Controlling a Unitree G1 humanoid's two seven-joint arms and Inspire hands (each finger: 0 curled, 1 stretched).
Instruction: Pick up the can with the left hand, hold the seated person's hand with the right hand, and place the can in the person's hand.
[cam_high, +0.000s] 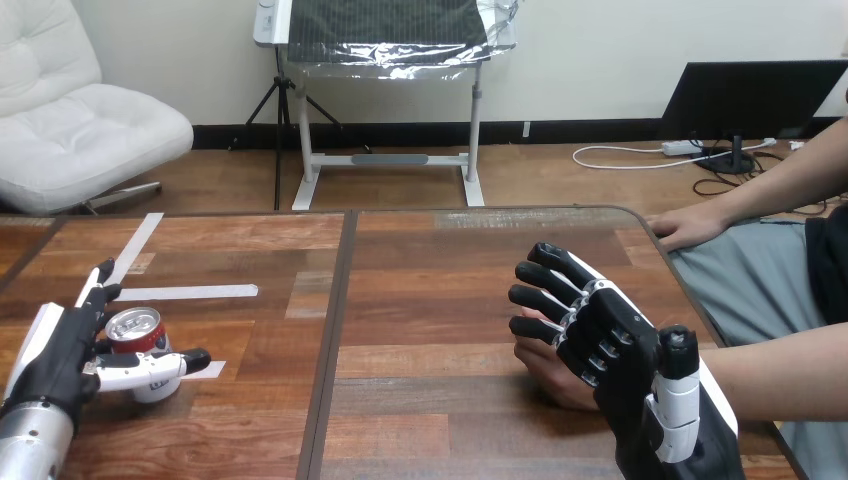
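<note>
Can: your can (134, 330) stands upright on the table (430, 290) at lower left, near the frame's left edge.
Left hand: your left hand (60, 355) is open around the can, thumb across its front, fingers behind it.
Right hand: at lower right, your right hand (620, 350) holds its fingers open over the person's hand (548, 372), close to the table's right edge.
Open room: bare wood spans the middle between the can and your right hand.
Upper right: the person's other hand (690, 228) rests on their leg, just beyond the table's far right corner.
Tape: white tape strips (190, 292) lie just above the can.
</note>
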